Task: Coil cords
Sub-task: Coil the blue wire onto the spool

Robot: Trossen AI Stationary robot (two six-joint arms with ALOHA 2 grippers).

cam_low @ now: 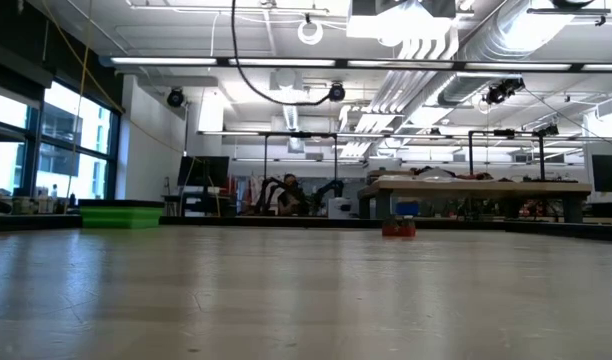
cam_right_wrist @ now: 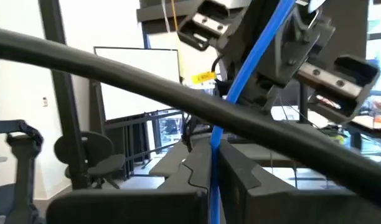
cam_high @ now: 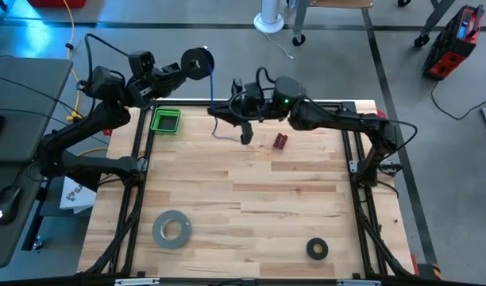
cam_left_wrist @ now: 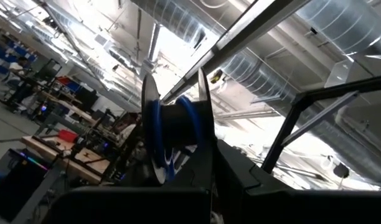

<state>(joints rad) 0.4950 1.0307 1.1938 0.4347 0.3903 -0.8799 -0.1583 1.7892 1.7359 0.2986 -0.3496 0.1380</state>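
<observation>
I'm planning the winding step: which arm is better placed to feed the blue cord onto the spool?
The right, probably. The right end effector is shut on the blue cord, just below the spool. The left end effector holds that spool beyond the table's far edge, so it can only turn it.

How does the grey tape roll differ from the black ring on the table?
The grey tape roll is pale and wider across; the black ring is dark and smaller. In the high view the roll lies on the left arm's side, the ring on the right arm's side. Both lie flat, untouched by either gripper.
</observation>
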